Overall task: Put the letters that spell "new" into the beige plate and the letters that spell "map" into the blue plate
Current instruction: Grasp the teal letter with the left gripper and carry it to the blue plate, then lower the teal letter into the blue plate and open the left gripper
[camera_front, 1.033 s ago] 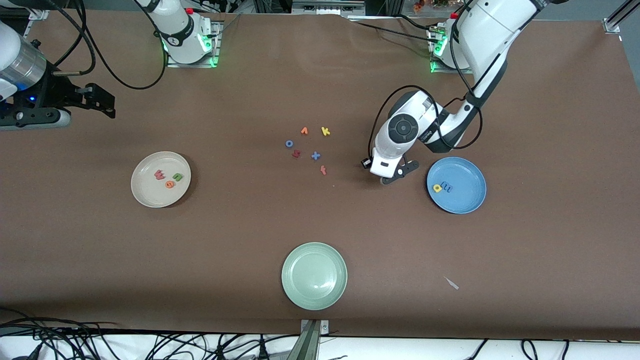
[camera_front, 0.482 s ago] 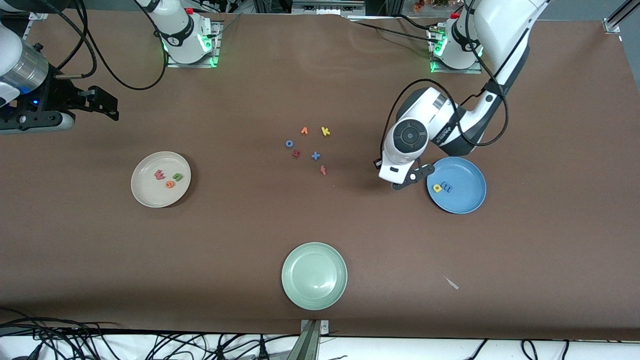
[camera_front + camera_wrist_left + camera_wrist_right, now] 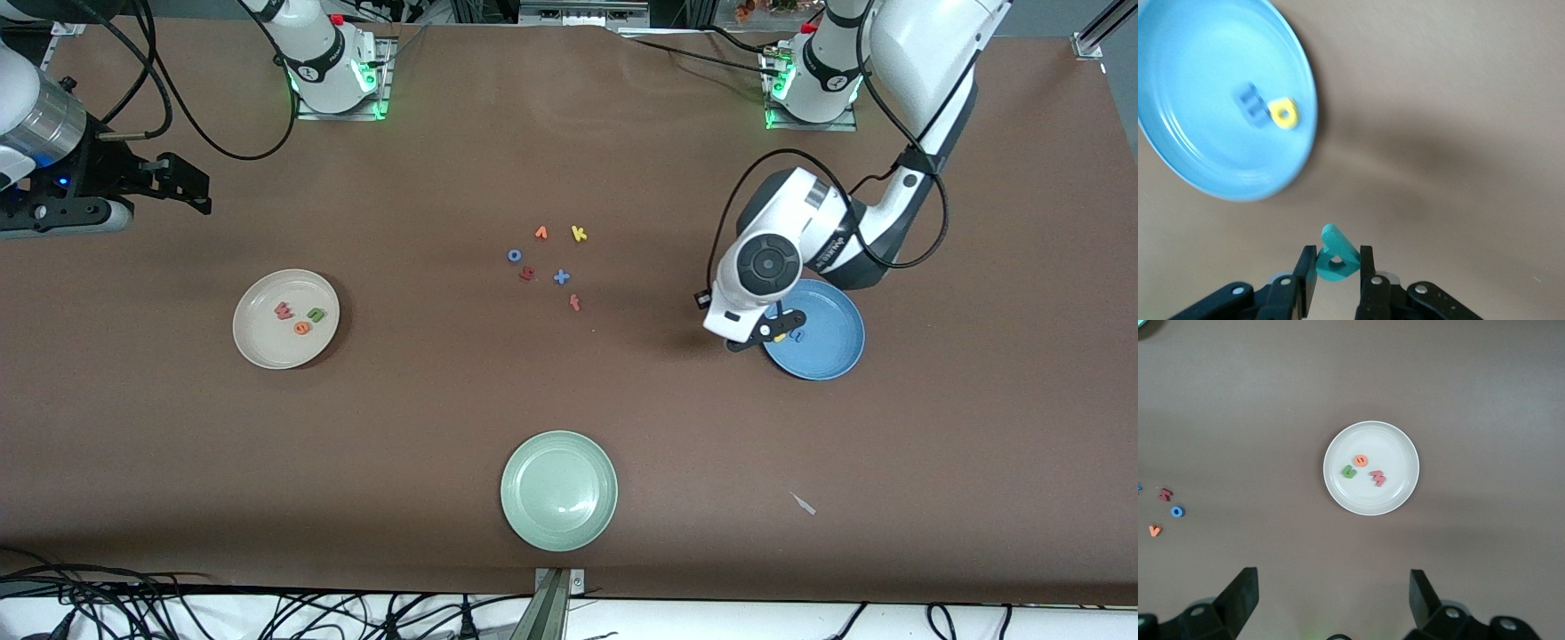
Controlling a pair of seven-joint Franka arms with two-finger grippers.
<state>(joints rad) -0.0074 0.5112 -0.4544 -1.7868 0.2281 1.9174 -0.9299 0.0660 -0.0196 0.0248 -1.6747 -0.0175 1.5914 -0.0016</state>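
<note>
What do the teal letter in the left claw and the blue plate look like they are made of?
The teal p, pinched in the left claw, looks like matte foam: thick, flat-cut edges, no shine. The blue plate seems to be smooth plastic, perhaps melamine: uniform colour and a soft sheen near its rim. Neither is certain from looks alone.

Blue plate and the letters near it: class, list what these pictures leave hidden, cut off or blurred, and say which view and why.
- Front view: the left claw and its wrist cover part of the blue plate; the teal p it carries cannot be seen there.
- Front view: the yellow a and light blue m peek out only partly.
- Left wrist view: the m is smeared by blur; the plate's rim is cut off by the edge.
- Left wrist view: the teal p is partly hidden between the fingers.
</note>
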